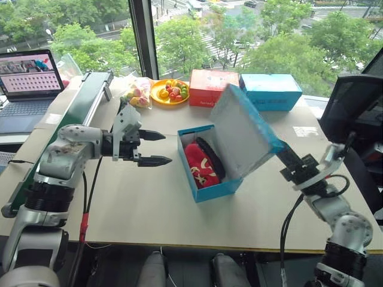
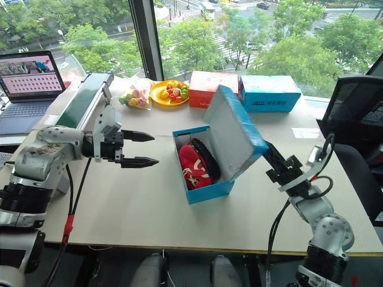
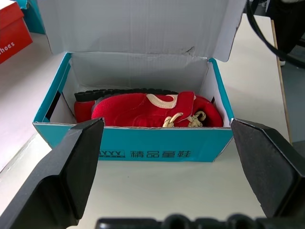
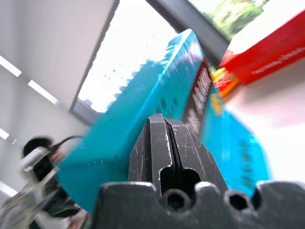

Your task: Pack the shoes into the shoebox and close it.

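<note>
Fingers of the right gripper (image 1: pixel 286 156) are pressed together, empty, their tips under the raised lid (image 1: pixel 244 131). Left gripper (image 1: pixel 157 147) hangs spread wide, empty, beside the shoebox (image 1: pixel 209 190) mid-table, shoes (image 1: pixel 200 165) inside. Red box (image 1: pixel 212 88) sits at the far edge.

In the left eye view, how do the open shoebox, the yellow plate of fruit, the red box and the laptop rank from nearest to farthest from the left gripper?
Measured from the left gripper:
1. Shoebox, just beyond its open fingers, toward the table's middle.
2. Yellow plate, at the table's far edge.
3. Red box, beside the plate, toward the robot's right.
4. Laptop, off the table on the robot's left.
</note>
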